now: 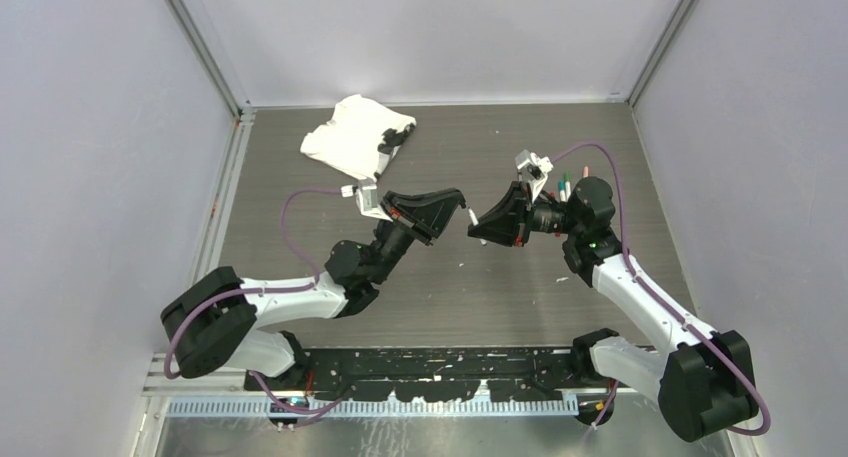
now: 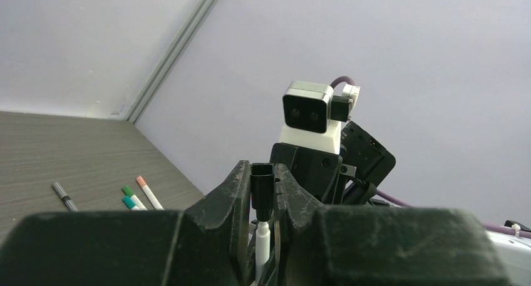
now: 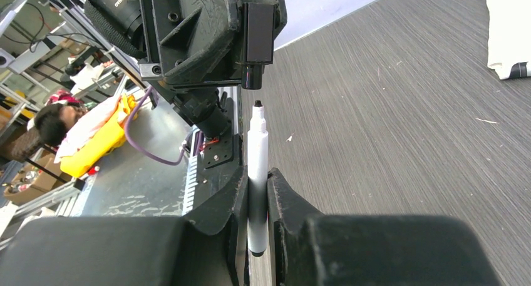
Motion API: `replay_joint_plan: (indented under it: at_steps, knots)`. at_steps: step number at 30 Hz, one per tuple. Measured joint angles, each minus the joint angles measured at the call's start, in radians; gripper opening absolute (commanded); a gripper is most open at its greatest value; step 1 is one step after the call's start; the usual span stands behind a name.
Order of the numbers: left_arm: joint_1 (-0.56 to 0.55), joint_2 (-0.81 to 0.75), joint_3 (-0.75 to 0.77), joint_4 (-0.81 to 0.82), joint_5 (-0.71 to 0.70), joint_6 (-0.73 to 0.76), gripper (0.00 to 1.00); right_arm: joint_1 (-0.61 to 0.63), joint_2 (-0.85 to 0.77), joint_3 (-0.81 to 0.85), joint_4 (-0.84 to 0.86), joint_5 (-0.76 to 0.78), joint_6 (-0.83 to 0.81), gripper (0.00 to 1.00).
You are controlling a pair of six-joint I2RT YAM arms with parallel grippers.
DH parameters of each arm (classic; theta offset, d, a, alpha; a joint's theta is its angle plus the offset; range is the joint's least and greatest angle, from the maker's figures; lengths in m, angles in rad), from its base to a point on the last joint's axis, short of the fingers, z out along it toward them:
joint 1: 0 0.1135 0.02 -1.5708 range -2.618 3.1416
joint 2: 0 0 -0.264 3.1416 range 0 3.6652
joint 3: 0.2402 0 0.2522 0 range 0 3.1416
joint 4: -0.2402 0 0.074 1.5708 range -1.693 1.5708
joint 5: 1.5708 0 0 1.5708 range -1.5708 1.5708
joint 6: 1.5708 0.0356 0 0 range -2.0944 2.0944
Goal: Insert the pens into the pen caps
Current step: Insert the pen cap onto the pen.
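Alignment looked close. The right tool (image 3: 257, 184), clamped on a white pen (image 3: 257, 142), aimed it upward at the black cap (image 2: 262, 192) pinched in the left tool (image 2: 262, 170), just apart.

The bench (image 1: 480, 297) was grey-brown with fine wood-grain streaks. On the bench lay a white cloth (image 1: 350, 137) with a black patch. Above the bench, the pen (image 3: 257, 154) was white with a black tip, the cap (image 2: 262, 183) black, the cable (image 1: 596, 147) purple.

Pale lilac walls (image 1: 90, 127) enclose dark wood-grain tabletop (image 1: 460, 147); aluminium corner posts (image 1: 200, 42).
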Motion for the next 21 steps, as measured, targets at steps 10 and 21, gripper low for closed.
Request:
replay_joint_plan:
  at_steps: [10, 21]
  knots:
    - [0.000, 0.018, 0.008, 0.005, 0.000, -0.004, 0.01, 0.002, 0.000, -0.001, 0.007, 0.000, 0.005, 0.01]
    - [0.000, 0.025, 0.015, 0.007, 0.006, -0.023, 0.01, 0.006, 0.000, -0.002, 0.007, 0.000, 0.005, 0.01]
